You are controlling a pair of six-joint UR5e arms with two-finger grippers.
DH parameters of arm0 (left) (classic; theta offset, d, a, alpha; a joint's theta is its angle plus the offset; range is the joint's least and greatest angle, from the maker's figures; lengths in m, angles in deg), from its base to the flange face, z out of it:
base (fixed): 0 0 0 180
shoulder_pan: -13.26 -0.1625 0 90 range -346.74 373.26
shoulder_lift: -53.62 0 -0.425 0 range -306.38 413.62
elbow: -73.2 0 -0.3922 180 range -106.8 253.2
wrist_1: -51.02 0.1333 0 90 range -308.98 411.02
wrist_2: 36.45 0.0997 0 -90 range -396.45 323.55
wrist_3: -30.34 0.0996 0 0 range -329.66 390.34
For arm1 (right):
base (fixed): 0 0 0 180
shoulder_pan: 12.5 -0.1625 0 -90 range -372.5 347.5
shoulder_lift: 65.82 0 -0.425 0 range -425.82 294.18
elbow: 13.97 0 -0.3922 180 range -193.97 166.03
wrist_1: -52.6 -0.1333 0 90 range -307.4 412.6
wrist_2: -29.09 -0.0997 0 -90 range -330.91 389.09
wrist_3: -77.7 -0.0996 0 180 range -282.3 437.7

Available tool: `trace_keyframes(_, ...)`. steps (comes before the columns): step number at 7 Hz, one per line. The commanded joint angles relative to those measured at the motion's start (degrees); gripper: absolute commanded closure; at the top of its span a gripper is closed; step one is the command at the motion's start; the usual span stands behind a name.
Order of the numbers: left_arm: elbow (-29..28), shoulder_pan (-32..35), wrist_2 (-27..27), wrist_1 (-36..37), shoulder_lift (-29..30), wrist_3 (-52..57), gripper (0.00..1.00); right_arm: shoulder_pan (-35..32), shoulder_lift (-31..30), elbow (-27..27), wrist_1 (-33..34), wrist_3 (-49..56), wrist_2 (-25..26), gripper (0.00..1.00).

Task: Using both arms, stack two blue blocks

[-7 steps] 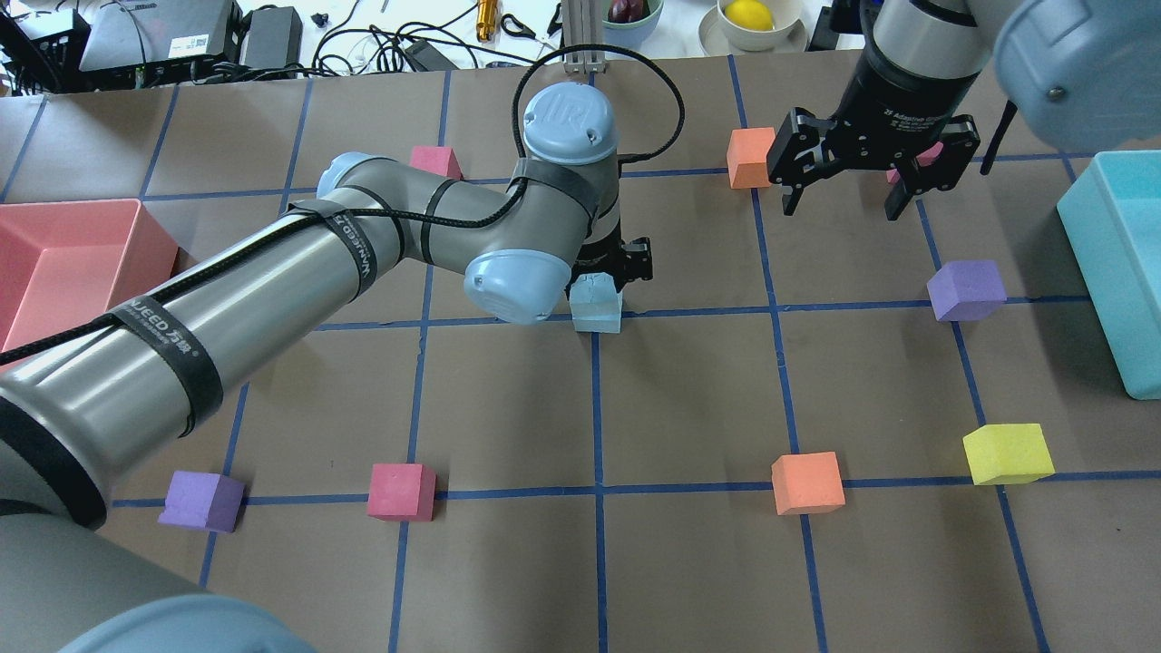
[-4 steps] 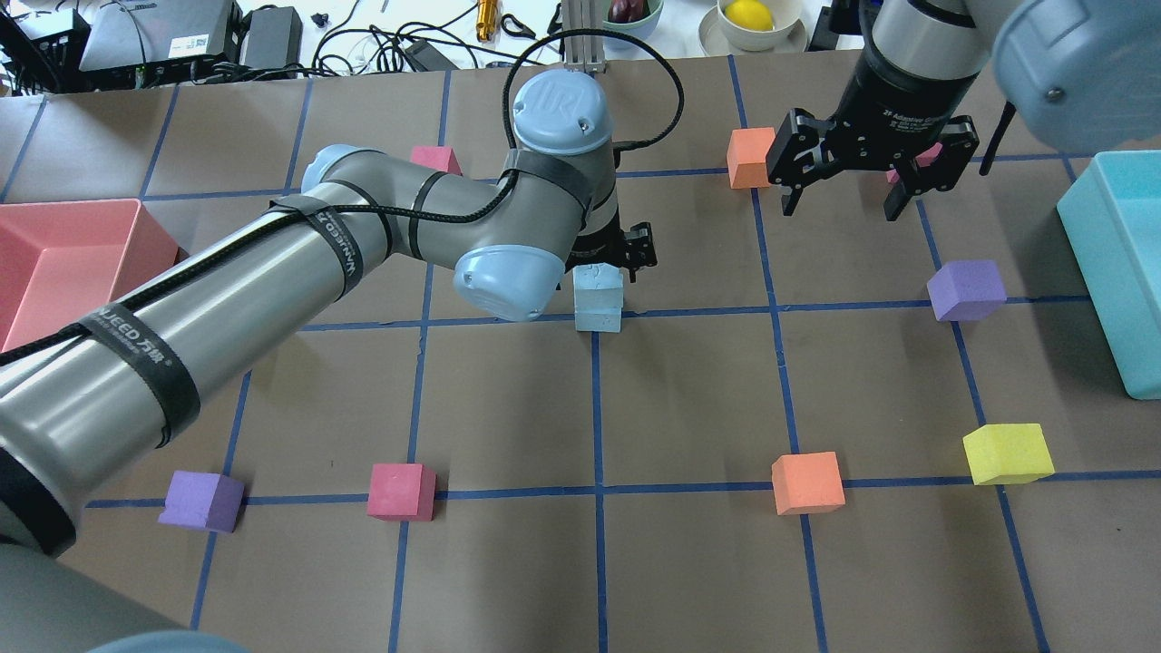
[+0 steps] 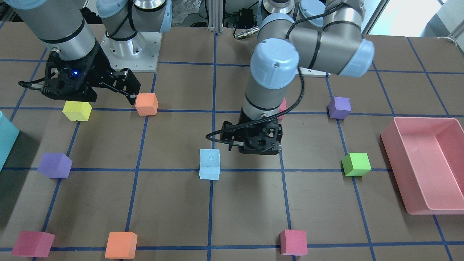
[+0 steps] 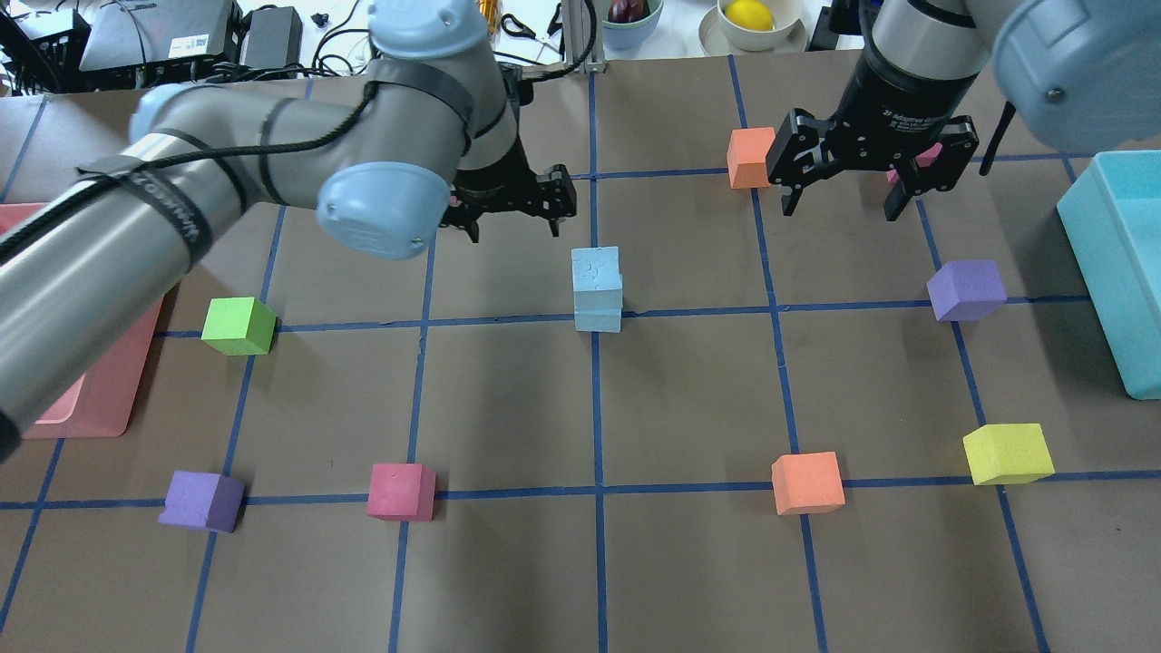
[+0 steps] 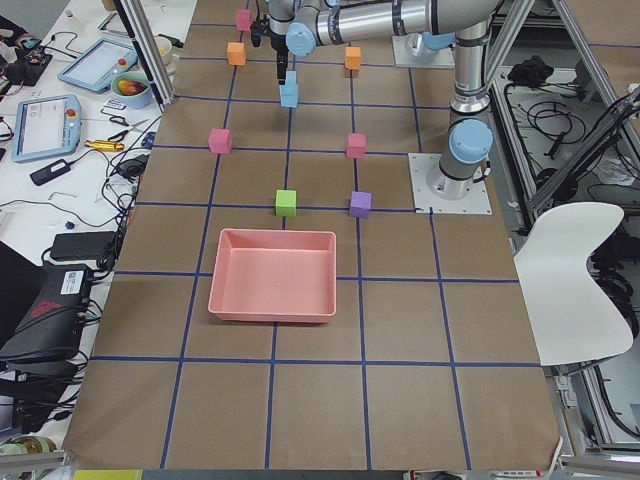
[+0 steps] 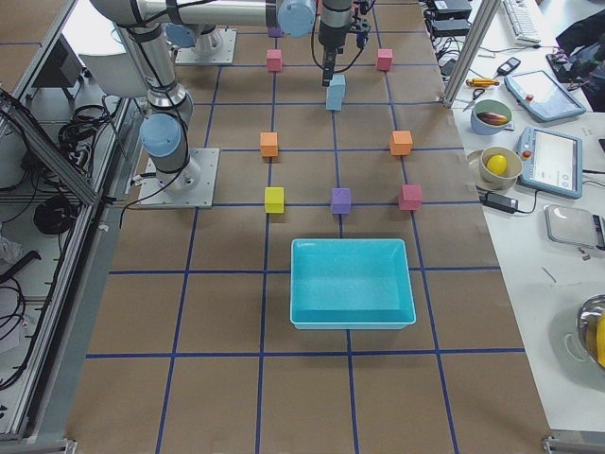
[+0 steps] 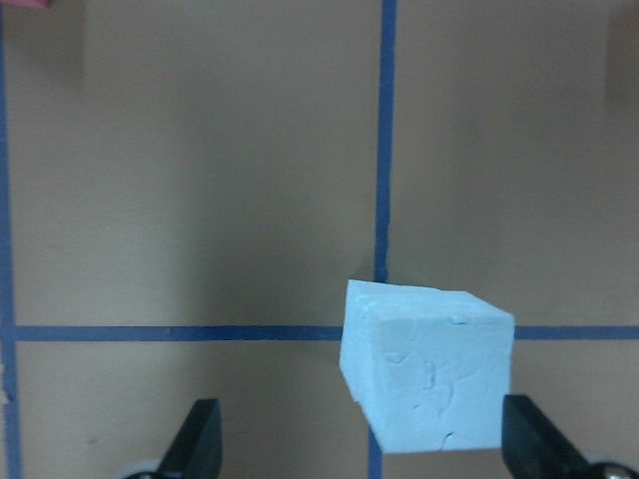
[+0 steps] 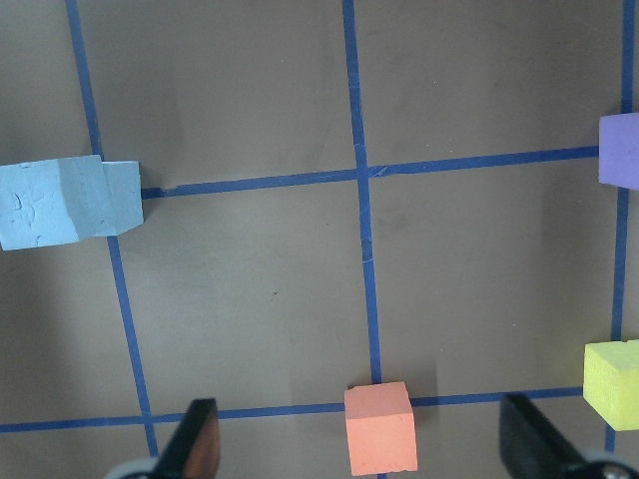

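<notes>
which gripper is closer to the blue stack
The left gripper, open just beside the blue stack; the right gripper hangs open farther off, toward the teal bin.

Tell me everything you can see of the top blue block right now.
The top blue block is a pale sky-blue foam cube with faint scratches and dents on its faces. It sits upright on the bottom blue block, roughly squared with it, at a crossing of blue tape lines near the middle of the table. Only the lower block touches it. The left gripper hangs open beside it, apart from it; nothing grips it.
</notes>
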Motion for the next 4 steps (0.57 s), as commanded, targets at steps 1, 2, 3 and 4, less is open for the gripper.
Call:
trace_keyframes(1,-0.2,-8.1,2.0,-9.7,-8.0,11.7,0.0,0.0,0.0,0.0,0.0,0.0,0.0,0.0)
trace_keyframes(2,-0.3,-8.2,5.6,-12.5,-12.0,11.8,0.0,0.0,0.0,0.0,0.0,0.0,-0.1,0.0)
trace_keyframes(3,-0.5,-8.1,5.2,-14.4,-14.6,11.8,0.0,0.0,0.0,0.0,0.0,0.0,-0.2,0.0)
trace_keyframes(4,-0.8,-9.3,5.2,-14.4,-15.6,11.9,0.0,0.0,0.0,0.0,0.0,0.0,-0.1,0.0)
